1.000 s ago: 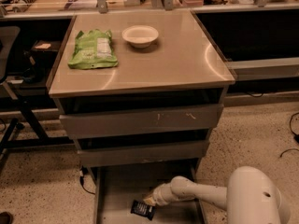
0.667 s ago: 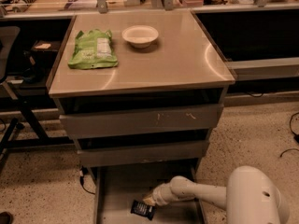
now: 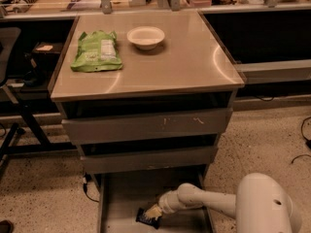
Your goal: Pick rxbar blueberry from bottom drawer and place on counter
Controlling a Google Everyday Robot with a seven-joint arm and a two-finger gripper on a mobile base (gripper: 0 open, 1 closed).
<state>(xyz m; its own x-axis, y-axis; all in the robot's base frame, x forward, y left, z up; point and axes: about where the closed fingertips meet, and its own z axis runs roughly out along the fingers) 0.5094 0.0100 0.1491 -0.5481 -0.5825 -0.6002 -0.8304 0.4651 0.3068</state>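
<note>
A: Where do we log the claw (image 3: 154, 211)?
B: Low in the open bottom drawer (image 3: 121, 198), right at the snack bar (image 3: 146, 218) on its floor — grip we cannot tell.
A: Tabletop (image 3: 180, 62)?
B: Green bag (image 3: 96, 51), bowl (image 3: 146, 36).

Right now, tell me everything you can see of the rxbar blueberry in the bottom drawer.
The rxbar blueberry is a small flat bar in a dark blue-black wrapper. It lies askew on the grey floor of the open bottom drawer, near mid-width. The gripper, reaching in from the right of the view, covers its upper right end and seems to touch it; whether that end is lifted cannot be told.
</note>
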